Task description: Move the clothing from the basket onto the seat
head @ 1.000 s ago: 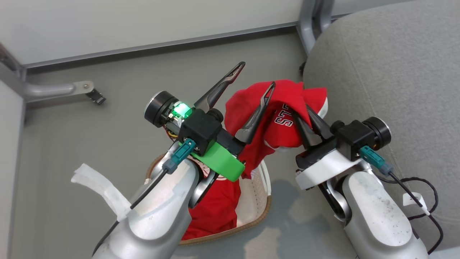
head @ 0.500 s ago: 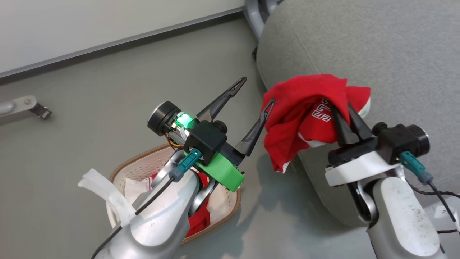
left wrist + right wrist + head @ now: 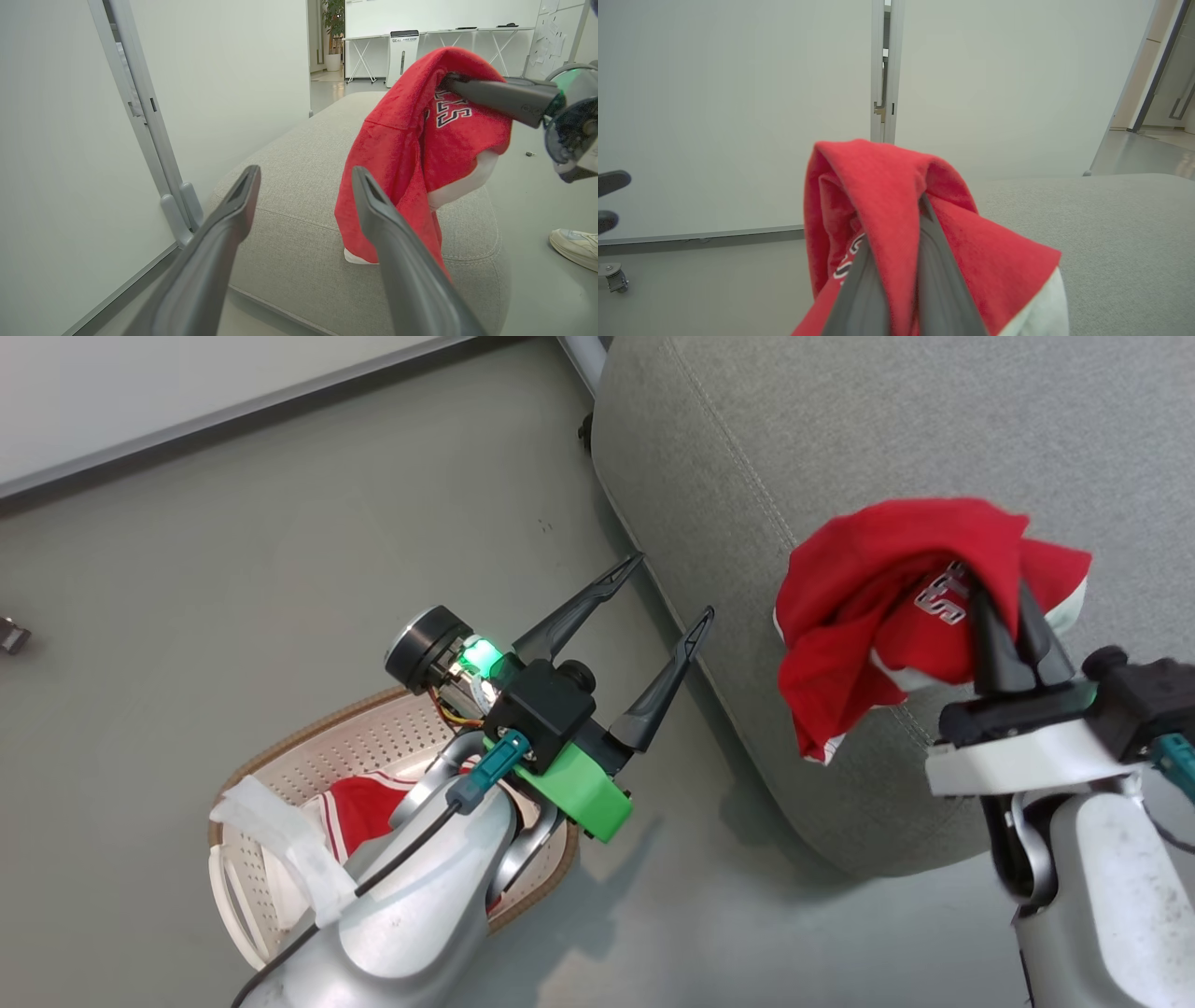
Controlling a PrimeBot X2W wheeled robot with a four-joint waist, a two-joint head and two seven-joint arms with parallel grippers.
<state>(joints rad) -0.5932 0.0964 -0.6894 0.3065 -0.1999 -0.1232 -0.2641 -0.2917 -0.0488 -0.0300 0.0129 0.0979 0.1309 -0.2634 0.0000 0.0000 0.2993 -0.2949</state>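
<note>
One piece of the clothing, a red garment (image 3: 868,588) with white lettering and trim, hangs from my right gripper (image 3: 1001,607), which is shut on it above the front edge of the grey seat (image 3: 840,439). In the right wrist view the red garment (image 3: 878,186) drapes over both fingers of that gripper (image 3: 906,242). My left gripper (image 3: 670,586) is open and holds nothing, raised over the floor just left of the seat. A second red garment (image 3: 359,803) lies in the cream basket (image 3: 280,756), partly hidden by my left arm. The left wrist view looks past the open left gripper (image 3: 304,172) at the hanging garment (image 3: 402,140).
Grey floor runs between the basket and the seat (image 3: 299,200). White panel walls on grey metal posts (image 3: 180,210) stand behind. A person's shoe (image 3: 574,245) rests on the floor beside the seat's near end.
The head camera has turned right, sliding the basket to the lower left. My right gripper has carried the red garment from beside the seat's edge to above the seat. The left gripper stays open.
</note>
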